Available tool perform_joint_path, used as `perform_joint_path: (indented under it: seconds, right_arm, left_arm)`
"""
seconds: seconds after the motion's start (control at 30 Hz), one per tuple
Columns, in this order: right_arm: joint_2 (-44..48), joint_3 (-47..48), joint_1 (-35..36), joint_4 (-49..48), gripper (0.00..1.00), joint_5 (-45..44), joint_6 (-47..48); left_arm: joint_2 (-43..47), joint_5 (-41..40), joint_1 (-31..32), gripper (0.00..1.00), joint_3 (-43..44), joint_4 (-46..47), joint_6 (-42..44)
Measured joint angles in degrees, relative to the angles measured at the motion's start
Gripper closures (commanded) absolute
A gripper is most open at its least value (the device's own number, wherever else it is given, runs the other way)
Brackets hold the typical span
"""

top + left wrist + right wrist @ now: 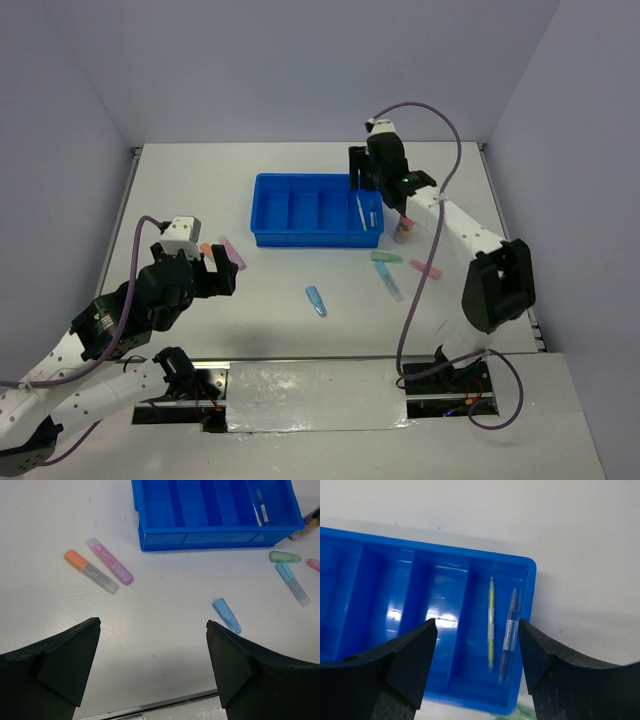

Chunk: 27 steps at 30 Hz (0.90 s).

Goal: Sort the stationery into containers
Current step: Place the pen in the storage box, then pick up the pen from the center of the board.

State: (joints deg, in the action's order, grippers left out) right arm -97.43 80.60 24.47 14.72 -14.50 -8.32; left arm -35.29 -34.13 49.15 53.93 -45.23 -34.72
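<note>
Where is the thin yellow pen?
In the right wrist view, the thin yellow pen lies in the rightmost compartment of the bright blue plastic tray, beside a thin dark pen, below the open right gripper.

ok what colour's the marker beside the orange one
The marker is purple, clearest in the left wrist view.

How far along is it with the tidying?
Early. Done: a yellow pen and a second pen lie in the blue tray. In hand: nothing; right gripper, over the tray, and left gripper are open. Left: orange marker, purple marker and others on the table.
</note>
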Motion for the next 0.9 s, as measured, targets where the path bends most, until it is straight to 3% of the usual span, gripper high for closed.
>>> perform_joint_path:
  seconds: [0.37,0.67,0.8,0.9]
  right_arm:
    - [29.8,-17.9,0.0,5.7,0.27,5.2,-4.3]
    - [33.7,-30.7,1.2,15.8,0.29,8.9,-5.9]
    - [33.5,-33.3,8.7,16.0,0.14,9.2,-7.6]
    - [29.8,-32.8,20.5,14.7,0.13,8.3,-9.3]
  left_arm:
    - [0.5,-3.1,-0.5,0.01,-0.9,-1.1,-1.4]
    - [1.3,-4.8,-3.9,0.01,-0.9,-1.9,-2.2]
    - [0.7,-5.0,-5.7,0.01,-0.9,-2.3,-3.1]
    - [0.1,-5.1,-7.3,0.01,-0.9,-2.3,-3.1]
